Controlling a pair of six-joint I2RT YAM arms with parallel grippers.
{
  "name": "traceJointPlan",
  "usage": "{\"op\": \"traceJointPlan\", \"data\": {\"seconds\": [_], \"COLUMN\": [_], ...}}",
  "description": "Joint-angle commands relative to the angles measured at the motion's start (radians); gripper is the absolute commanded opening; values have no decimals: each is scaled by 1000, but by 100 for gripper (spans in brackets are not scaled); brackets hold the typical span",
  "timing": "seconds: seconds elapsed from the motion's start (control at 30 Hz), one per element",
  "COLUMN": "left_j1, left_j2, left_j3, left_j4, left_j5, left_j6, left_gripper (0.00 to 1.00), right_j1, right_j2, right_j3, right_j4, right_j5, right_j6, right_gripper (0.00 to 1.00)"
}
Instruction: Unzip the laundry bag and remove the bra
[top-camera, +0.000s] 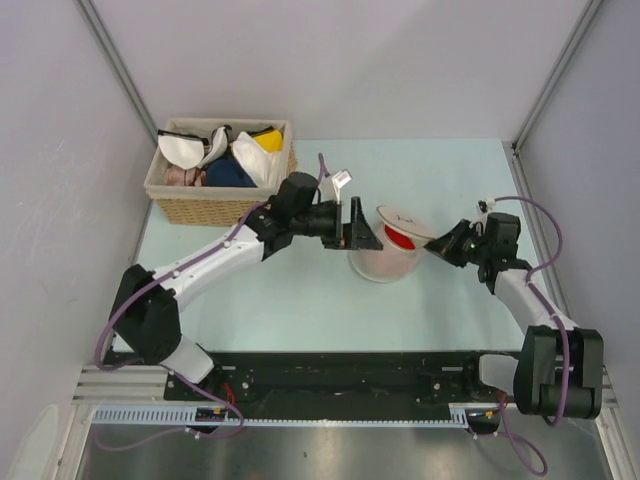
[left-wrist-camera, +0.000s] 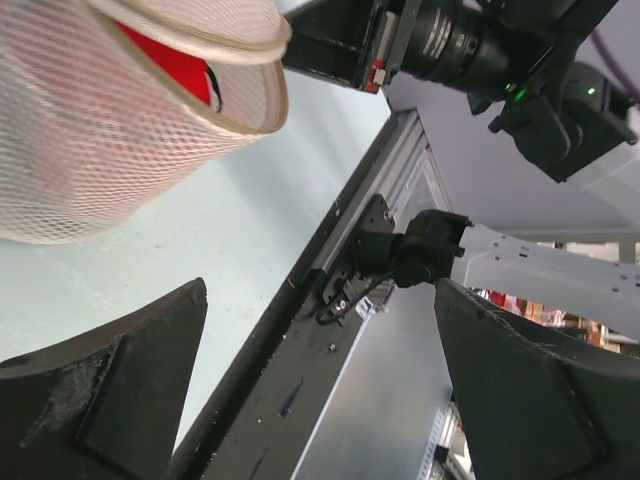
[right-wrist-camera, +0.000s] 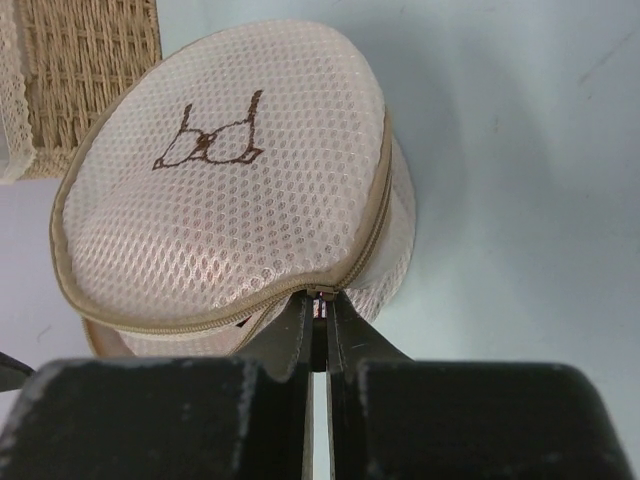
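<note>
As my right pincer (right-wrist-camera: 319, 318) grips zipper pull (right-wrist-camera: 320, 296) on cream round mesh laundry bag (right-wrist-camera: 230, 200), left pincer (left-wrist-camera: 320, 292) hangs released opposite, nearer exposed red padded bra (left-wrist-camera: 172, 62).

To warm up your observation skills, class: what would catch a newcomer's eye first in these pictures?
The red bra shows inside the partly open mesh bag at mid-table. The right hand pinches the bag's zipper, and the open left hand sits just beside the bag. A filled basket stands at the far left corner.
</note>
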Motion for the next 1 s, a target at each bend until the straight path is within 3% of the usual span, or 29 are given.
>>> {"op": "traceJointPlan", "data": {"seconds": [0.0,0.2,0.27,0.3,0.33,0.4,0.5,0.7,0.97], "left_j1": [-29,-39,-39,-39,-39,-39,-40,-54,-65], "left_j2": [26,65,66,66,63,59,60,91,111], "left_j3": [55,73,67,64,57,50,49,66,95], "left_j4": [14,-3,-6,-9,-12,-10,-4,-10,-27], "left_j5": [2,-7,-10,-11,-12,-13,-2,19,22], "left_j6": [1,11,14,18,19,25,30,41,51], "left_gripper": [100,100,100,100,100,100,100,100,100], "right_j1": [37,51,46,40,26,16,23,71,365], "right_j2": [-57,-89,-98,-115,-131,-170,-294,-422,-208], "right_j3": [10,10,13,16,17,25,26,45,248], "right_j4": [-42,-142,-186,-206,-225,-268,-291,-246,-318], "right_j5": [56,128,161,178,195,250,384,382,506], "right_j6": [-9,-53,-76,-79,-81,-80,-67,-124,-285], "right_gripper": [0,1,16,38,46,56,62,57,59]}}
